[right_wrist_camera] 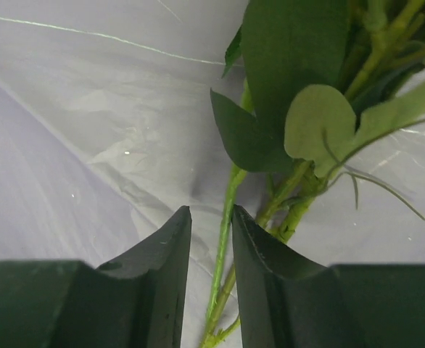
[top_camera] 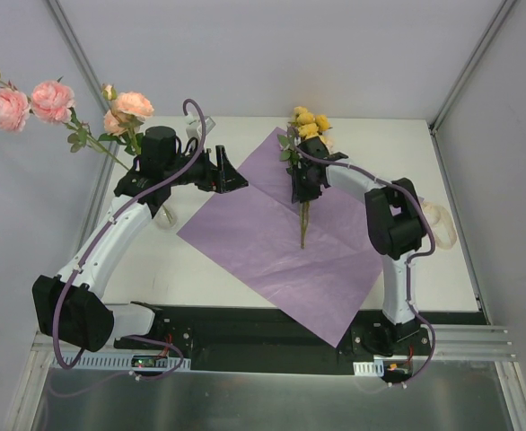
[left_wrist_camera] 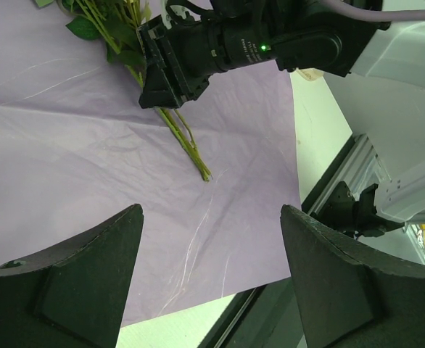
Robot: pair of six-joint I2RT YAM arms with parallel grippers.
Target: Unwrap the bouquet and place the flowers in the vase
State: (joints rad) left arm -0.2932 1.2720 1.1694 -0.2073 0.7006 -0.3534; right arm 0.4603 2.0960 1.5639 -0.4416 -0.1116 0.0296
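The purple paper [top_camera: 272,242] lies flat and unwrapped on the table. Yellow roses [top_camera: 310,121] rest on its far corner, and their green stems [top_camera: 303,229] run toward me. My right gripper [top_camera: 302,190] is low over these stems. In the right wrist view one thin stem [right_wrist_camera: 223,246] passes between its narrowly parted fingers, against the right finger, with a gap on the left. Pink roses [top_camera: 30,103] stand tall at the far left, their stems dropping behind my left arm. There a bit of the clear vase [top_camera: 165,218] shows. My left gripper [left_wrist_camera: 209,210] hovers wide open and holds nothing.
A cream ribbon [top_camera: 442,229] lies on the table to the right of my right arm's elbow. Metal frame posts [top_camera: 465,81] and grey walls stand close at both sides. The black rail [top_camera: 263,328] with both arm bases runs along the near edge.
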